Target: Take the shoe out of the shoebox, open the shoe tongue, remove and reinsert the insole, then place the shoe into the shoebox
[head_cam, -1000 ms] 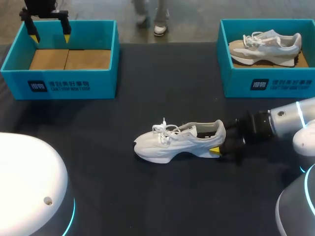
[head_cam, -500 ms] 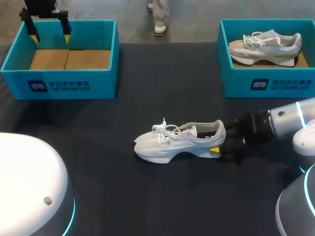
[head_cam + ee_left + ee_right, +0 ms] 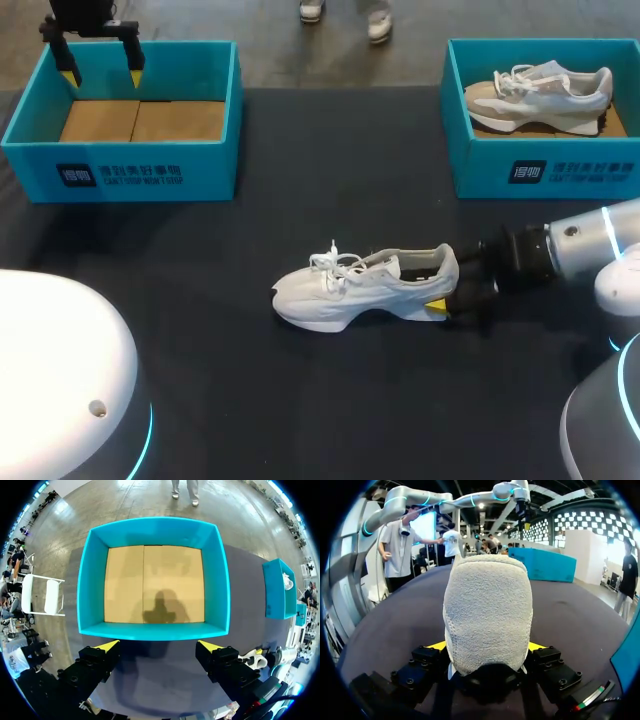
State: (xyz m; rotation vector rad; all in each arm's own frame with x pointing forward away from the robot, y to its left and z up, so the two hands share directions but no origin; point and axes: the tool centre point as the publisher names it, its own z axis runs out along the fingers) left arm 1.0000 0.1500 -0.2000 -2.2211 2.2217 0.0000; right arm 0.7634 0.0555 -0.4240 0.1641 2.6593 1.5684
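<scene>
A white shoe (image 3: 365,286) lies on its sole in the middle of the dark table, toe pointing left, laces loose. My right gripper (image 3: 446,292) comes in low from the right and is shut on the shoe's heel; one yellow fingertip (image 3: 437,307) shows under the heel. In the right wrist view the fuzzy heel (image 3: 487,610) fills the gap between the fingers, pressed from both sides. My left gripper (image 3: 100,62) hangs open over the far rim of the empty teal shoebox (image 3: 215,150) at the back left. In the left wrist view its fingers (image 3: 106,647) spread wide above that shoebox (image 3: 92,580), holding nothing.
A second teal box (image 3: 560,170) at the back right holds a grey and beige shoe (image 3: 540,88). Bare dark tabletop (image 3: 300,400) lies in front of the white shoe and between the two boxes.
</scene>
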